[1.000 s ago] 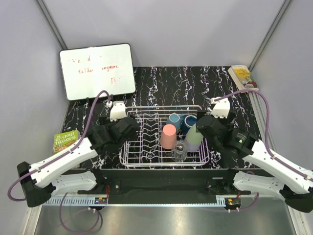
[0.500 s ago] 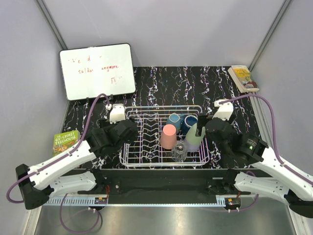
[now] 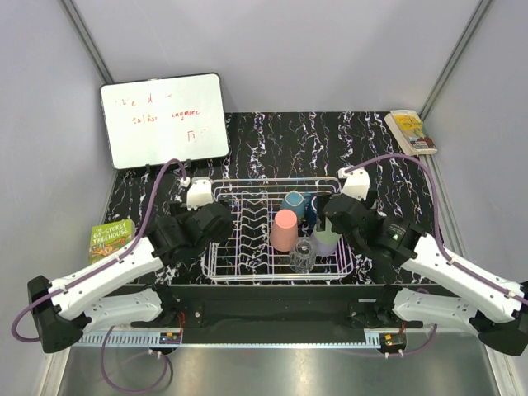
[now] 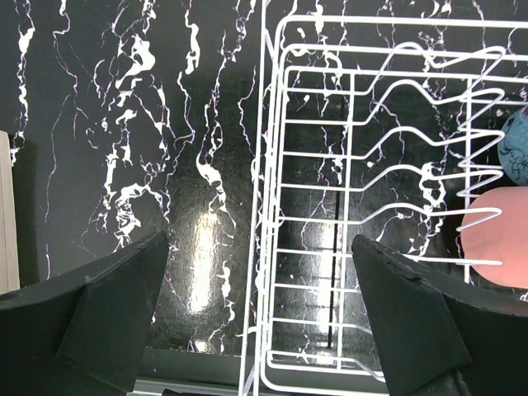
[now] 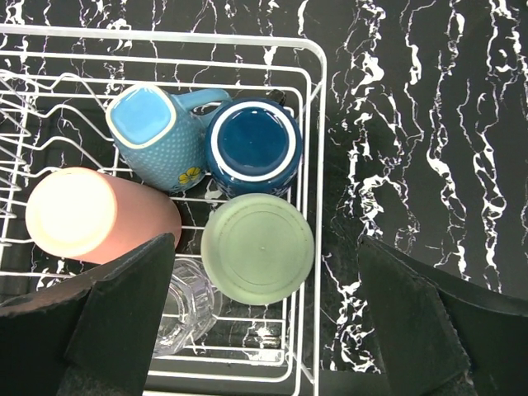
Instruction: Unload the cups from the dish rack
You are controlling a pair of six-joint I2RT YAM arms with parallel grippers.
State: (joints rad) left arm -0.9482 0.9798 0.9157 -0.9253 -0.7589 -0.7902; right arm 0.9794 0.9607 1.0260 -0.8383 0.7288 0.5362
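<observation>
Now, left tool (image 4: 260,330) and right tool (image 5: 268,330) gaping, empty

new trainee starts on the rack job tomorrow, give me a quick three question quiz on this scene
1. True or false: the salmon pink tumbler sits inside the white wire dish rack.
2. Which cup sits centred under the right gripper in its wrist view? A dark blue round cup; B pale green round cup; C clear glass tumbler.
3. Fill in: the left gripper and right gripper both have ___ jaws.
Key: 1 true; 2 B; 3 open.
</observation>
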